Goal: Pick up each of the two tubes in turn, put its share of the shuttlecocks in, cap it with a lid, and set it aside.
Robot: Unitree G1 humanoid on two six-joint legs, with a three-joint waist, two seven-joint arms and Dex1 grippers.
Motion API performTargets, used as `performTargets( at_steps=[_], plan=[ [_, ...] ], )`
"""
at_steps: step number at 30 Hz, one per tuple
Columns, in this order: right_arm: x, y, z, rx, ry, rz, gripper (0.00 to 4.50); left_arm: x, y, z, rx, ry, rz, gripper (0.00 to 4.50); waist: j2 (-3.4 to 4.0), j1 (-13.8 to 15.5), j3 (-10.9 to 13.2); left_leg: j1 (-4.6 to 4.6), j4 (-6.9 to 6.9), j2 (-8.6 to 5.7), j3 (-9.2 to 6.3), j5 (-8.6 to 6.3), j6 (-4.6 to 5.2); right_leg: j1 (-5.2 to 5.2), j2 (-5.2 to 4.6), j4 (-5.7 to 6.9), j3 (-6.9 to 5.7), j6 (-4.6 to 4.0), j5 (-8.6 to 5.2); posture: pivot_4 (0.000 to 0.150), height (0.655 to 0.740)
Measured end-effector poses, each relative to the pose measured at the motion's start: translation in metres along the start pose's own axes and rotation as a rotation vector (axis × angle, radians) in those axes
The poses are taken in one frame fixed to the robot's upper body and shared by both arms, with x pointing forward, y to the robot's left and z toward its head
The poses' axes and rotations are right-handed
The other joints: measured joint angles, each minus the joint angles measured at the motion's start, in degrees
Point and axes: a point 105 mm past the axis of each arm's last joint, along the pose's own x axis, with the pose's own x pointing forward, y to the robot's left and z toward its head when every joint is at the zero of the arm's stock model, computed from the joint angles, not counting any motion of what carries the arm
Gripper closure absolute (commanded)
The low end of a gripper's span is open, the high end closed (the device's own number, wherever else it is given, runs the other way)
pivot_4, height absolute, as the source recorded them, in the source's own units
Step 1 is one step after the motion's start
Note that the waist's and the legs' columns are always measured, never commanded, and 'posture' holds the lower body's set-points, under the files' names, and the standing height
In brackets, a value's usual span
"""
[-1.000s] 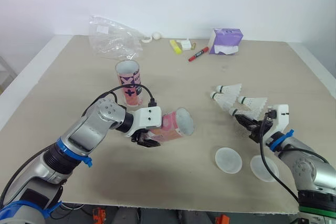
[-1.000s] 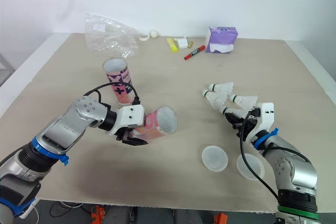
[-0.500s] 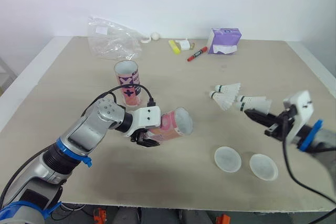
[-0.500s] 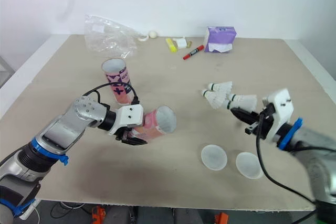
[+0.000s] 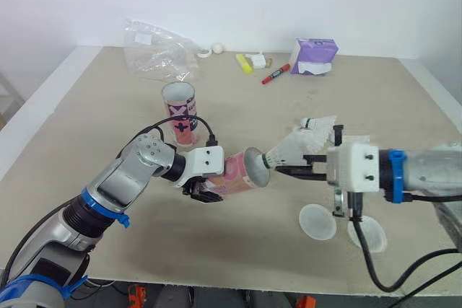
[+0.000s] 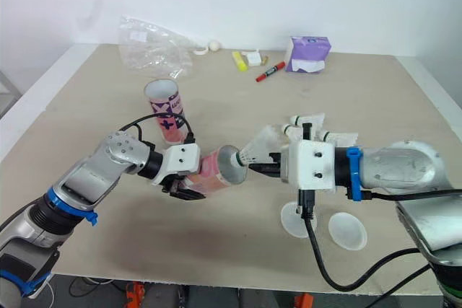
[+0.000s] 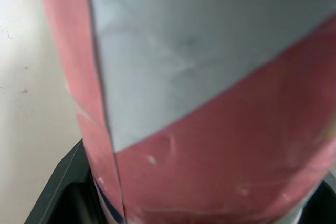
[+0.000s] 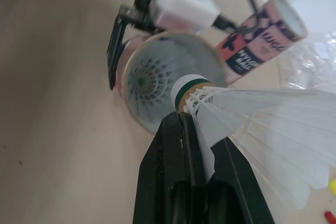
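One shuttlecock (image 5: pixel 292 151), judged featherlight and crushable, is pinched near its cork by the right fingers (image 8: pixel 176 171); the tube (image 5: pixel 237 174) is clamped by the left fingers (image 5: pixel 196 191).

Glossy cardboard tube (image 5: pixel 236 176); matt white-feathered shuttlecock (image 5: pixel 291 150)

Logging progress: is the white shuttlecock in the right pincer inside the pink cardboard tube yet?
Out: the white feather shuttlecock has its cork at the pink cardboard tube mouth, feathers outside.
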Motion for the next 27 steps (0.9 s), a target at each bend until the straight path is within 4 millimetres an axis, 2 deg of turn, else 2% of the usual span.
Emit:
performTargets(
  at_steps=[3,8,13,14,18,21,23,26,27],
  plan=[
    [0.010,-0.001,0.002,-0.020,-0.022,0.019,4.48,0.000,0.001,-0.001,-0.003,0.001,0.002,1.36,0.01,-0.02,0.00,0.01,0.01,0.00,-0.01,0.02,0.04,0.00,0.01,0.00,0.00,0.03,0.03,0.150,0.7400],
    [0.017,0.000,0.006,-0.023,-0.038,0.048,2.69,0.000,0.001,0.000,-0.003,0.000,0.002,1.36,0.00,0.00,0.00,0.00,0.01,-0.01,-0.02,0.03,0.04,0.02,0.00,0.00,0.00,0.03,0.03,0.150,0.7400],
    [0.014,0.002,0.010,-0.006,-0.048,0.075,0.28,0.000,0.001,0.000,-0.004,0.000,0.003,1.36,0.01,0.01,-0.01,0.01,0.01,0.00,-0.05,0.03,0.05,0.04,0.01,0.01,-0.04,0.04,0.04,0.150,0.7400],
    [0.014,0.003,0.012,-0.002,-0.053,0.085,0.10,0.000,0.001,-0.001,-0.004,0.000,0.003,1.36,0.01,0.01,-0.01,0.01,0.01,0.00,-0.05,0.03,0.05,0.04,0.01,0.01,-0.04,0.04,0.04,0.150,0.7400],
    [-0.001,-0.009,0.018,0.153,-0.114,0.024,0.10,0.000,0.001,0.000,-0.004,0.000,0.004,1.36,0.00,0.03,-0.01,-0.01,0.03,0.00,-0.07,0.03,0.05,0.06,0.01,0.01,-0.04,0.04,0.05,0.150,0.7400],
    [-0.020,-0.031,0.005,0.294,-0.108,-0.095,0.10,0.000,0.001,-0.001,-0.005,0.000,0.006,1.36,-0.03,0.02,-0.02,0.01,0.05,0.00,-0.07,0.05,0.08,0.08,0.01,0.01,-0.04,0.04,0.08,0.150,0.7400],
    [-0.025,-0.036,-0.006,0.338,-0.078,-0.126,0.10,0.000,0.001,-0.001,-0.006,0.001,0.006,1.36,-0.01,-0.01,-0.02,0.03,0.03,0.01,-0.07,0.06,0.11,0.06,0.02,0.01,-0.04,0.04,0.09,0.150,0.7400],
    [-0.021,-0.036,-0.009,0.325,-0.055,-0.105,0.91,0.000,0.001,-0.002,-0.008,0.002,0.007,1.36,0.07,-0.05,-0.05,0.05,0.01,0.01,-0.06,0.07,0.12,0.05,0.04,0.01,-0.04,0.04,0.09,0.150,0.7400],
    [-0.016,-0.035,-0.008,0.316,-0.050,-0.083,1.40,0.000,0.001,-0.002,-0.007,0.002,0.007,1.36,0.07,-0.06,-0.05,0.04,0.01,0.01,-0.06,0.07,0.12,0.05,0.04,0.01,-0.04,0.05,0.09,0.150,0.7400]
  ],
)
